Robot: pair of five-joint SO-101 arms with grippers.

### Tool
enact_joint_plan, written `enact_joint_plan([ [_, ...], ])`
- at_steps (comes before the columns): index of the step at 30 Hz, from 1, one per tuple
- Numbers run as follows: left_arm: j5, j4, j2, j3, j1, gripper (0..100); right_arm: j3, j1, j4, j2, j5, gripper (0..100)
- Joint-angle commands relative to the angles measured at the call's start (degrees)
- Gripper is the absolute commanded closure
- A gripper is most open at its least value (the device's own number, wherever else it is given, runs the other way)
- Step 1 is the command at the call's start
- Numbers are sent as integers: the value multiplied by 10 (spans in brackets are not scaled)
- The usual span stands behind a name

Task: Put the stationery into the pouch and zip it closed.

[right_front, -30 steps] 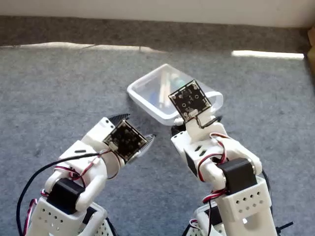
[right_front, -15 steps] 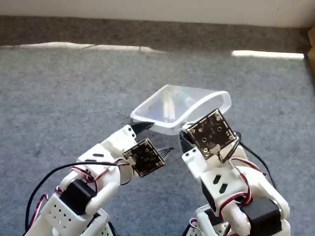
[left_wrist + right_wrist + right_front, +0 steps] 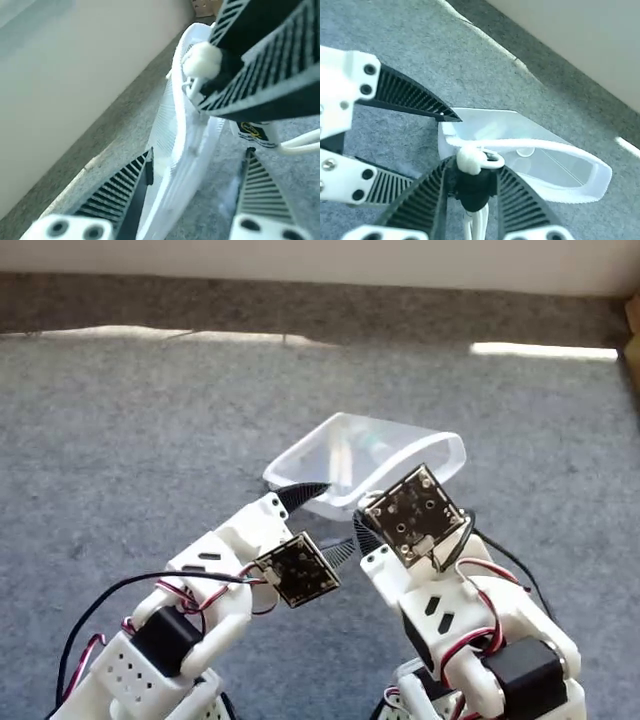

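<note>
Since a second ago: pouch (image 3: 400,452) dragged nearer the arm bases and its mouth pulled open. The right arm has drawn back with it, and little has shifted in the last half second.

Progress:
- Stationery (image 3: 345,460) shows as pale sticks through the clear wall, so loading looks done. No loose items on the grey carpet (image 3: 150,420).
- Mouth gapes as a wide loop in the right wrist view. Zip not yet run shut; that is the whole of what remains.

Grippers:
- Right gripper (image 3: 472,186): fingers clamped tight on the zip pull (image 3: 471,159), a dark tab with a white bead on top. It sits at the pouch's near end, the open mouth stretching away from it.
- Left gripper (image 3: 197,157): fingers spread wide, holding nothing. The near edge of the pouch runs up between them; one finger looks very near the wall, but contact cannot be settled.

Position: pouch lies on the carpet just ahead of both grippers, near corner between them, far end pointing away. Near end seems slightly raised by the right gripper's hold, though that is uncertain.

Judgement: left gripper probably needs to pinch the near corner as an anchor, then the right draws the pull along the mouth. Without an anchor the soft pouch would likely just slide.
</note>
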Motion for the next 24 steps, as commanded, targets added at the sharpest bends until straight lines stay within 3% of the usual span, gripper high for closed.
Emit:
enact_joint_plan([
  [1,-4,-58,-3,22,8,770,-3,-9,-23,3,5,994],
  [12,-4,-127,-8,71,11,854,-3,-9,-23,3,6,994],
  [24,-2,-129,-8,76,27,861,-3,-9,-23,3,5,994],
])
